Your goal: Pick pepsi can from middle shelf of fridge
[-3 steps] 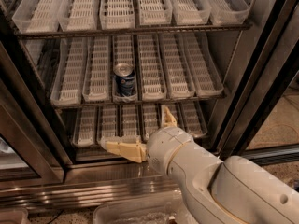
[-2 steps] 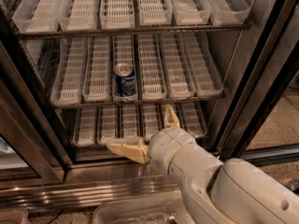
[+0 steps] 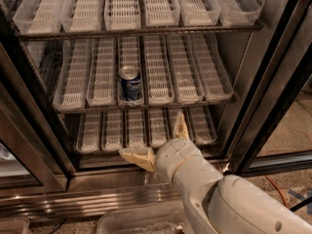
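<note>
**Gripper wide open below the can, nothing grabbed yet**

Camera view, only one we've got. Vs the frame a sec ago: the gripper (image 3: pixel 150 133) has slid a bit to the right, and dropped a little. The pepsi can (image 3: pixel 130 84) hasn't budged, same lane, same spot.

Can is upright on the middle shelf (image 3: pixel 207 79), 3rd lane from the left, right up at the front edge of the rack. Silver top showing, logo facing out.

Arm pose: the big white arm (image 3: pixel 234 206) comes in from the bottom right corner and reaches up and left into the fridge (image 3: pixel 273 87). Wrist sits in front of the lower shelf (image 3: pixel 109 130), near its front edge. Fingers (image 3: pixel 136 156) are spread far apart w/ nothing between them. One tan finger points left, roughly level w/ that rack's front edge; the other sticks up towards the front edge of the middle rack, a lane or two right of the can. Gripper is below the can and slightly right of it, not touching.

Top shelf (image 3: pixel 161 6) is above all that. Clear plastic tub (image 3: pixel 131 221) sits at the bottom edge, on the floor in front of the ribbed steel base.
</note>
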`<state>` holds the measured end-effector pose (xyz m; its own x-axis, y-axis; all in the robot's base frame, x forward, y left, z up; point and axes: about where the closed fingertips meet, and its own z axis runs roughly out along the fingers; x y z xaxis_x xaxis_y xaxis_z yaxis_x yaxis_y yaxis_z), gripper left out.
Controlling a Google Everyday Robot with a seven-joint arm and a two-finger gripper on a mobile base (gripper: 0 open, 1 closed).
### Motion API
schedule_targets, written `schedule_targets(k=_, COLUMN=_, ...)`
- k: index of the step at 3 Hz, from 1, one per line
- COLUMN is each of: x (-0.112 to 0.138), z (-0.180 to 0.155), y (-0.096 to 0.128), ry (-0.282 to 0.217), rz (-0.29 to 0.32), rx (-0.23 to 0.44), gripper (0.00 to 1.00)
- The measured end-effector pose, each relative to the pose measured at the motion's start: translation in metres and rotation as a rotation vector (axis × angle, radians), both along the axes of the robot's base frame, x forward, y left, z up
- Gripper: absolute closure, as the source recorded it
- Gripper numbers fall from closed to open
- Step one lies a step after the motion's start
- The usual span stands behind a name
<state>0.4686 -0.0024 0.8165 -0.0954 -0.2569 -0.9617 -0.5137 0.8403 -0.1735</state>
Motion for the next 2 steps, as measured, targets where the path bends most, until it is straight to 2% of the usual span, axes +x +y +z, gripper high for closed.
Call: schedule_targets(k=2, x=0.026, z=-0.03, y=0.007, ry=-0.047, rz=-0.047, rx=0.088, gripper=0.0)
